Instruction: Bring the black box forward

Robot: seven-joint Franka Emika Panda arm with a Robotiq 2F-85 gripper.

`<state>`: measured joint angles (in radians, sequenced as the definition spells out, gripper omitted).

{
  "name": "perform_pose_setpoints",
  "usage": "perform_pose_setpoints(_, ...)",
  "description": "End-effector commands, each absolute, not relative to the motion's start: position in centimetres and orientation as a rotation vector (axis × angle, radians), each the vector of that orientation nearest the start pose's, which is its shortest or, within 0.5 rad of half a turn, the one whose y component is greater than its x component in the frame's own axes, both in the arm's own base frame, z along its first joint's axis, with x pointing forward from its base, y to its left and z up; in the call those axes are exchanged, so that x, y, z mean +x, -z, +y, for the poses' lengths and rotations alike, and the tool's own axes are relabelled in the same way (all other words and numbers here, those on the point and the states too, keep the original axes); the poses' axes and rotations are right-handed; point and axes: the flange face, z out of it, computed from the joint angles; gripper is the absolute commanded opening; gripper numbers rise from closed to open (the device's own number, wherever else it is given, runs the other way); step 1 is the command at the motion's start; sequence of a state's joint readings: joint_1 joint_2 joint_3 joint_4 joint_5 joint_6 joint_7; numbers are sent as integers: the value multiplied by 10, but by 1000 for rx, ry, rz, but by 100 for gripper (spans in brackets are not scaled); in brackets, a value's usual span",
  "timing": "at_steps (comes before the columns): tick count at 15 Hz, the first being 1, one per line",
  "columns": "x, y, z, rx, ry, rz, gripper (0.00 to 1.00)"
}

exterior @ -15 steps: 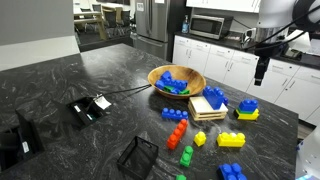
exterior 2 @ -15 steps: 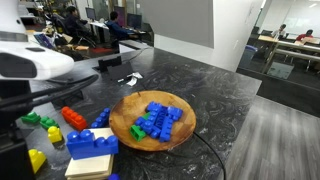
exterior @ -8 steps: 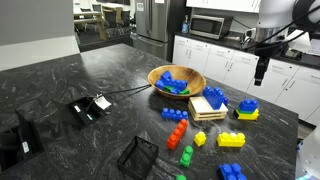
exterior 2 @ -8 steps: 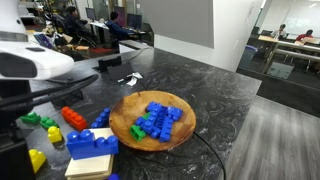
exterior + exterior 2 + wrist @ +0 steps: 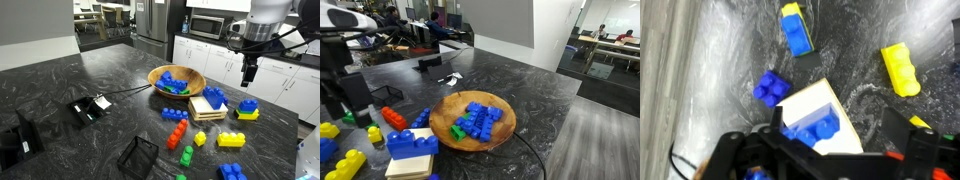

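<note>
The black box (image 5: 138, 157) is a small mesh-sided basket near the front edge of the dark marble table in an exterior view. It is out of the wrist view. My gripper (image 5: 247, 77) hangs high above the table's right side, far from the box, near the wooden tray (image 5: 203, 112). In the wrist view the gripper (image 5: 845, 150) is open and empty, with the tray (image 5: 835, 105) and the blue brick (image 5: 815, 127) on it below the jaws.
A wooden bowl (image 5: 176, 80) of blue bricks stands mid-table. Loose bricks (image 5: 178, 132) lie between the tray and the box. A flat black gadget (image 5: 90, 108) with a white patch and a solid black angular object (image 5: 20, 142) sit to the left.
The arm has swung in from the right and now hangs over the tray area. Nothing on the table has moved.
</note>
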<state>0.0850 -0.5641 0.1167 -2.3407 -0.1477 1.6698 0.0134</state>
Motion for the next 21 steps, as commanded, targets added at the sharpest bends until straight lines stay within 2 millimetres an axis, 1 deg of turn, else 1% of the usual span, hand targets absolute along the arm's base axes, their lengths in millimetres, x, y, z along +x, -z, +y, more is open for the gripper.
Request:
perform_pose_setpoints(1,395,-540,93,-3345,14,-477,100)
perform_pose_setpoints(2,403,-541,102,-3349,61,-507,100)
perform_pose_setpoints(3,391,-538,97,-3334,20,-438,100)
perform_pose_setpoints(4,395,-537,100,-3334,25,-446,100)
perform_pose_setpoints(12,393,-538,98,-3334,25,-439,100)
perform_pose_setpoints(13,397,-538,102,-3316,29,-487,100)
perform_pose_setpoints(15,414,-541,128,-3262,100,-677,100)
perform_pose_setpoints(16,426,-538,145,-3241,119,-757,100)
perform_pose_setpoints(19,459,-521,199,-3150,99,-1004,100)
perform_pose_setpoints(21,481,-511,231,-3089,75,-1139,100)
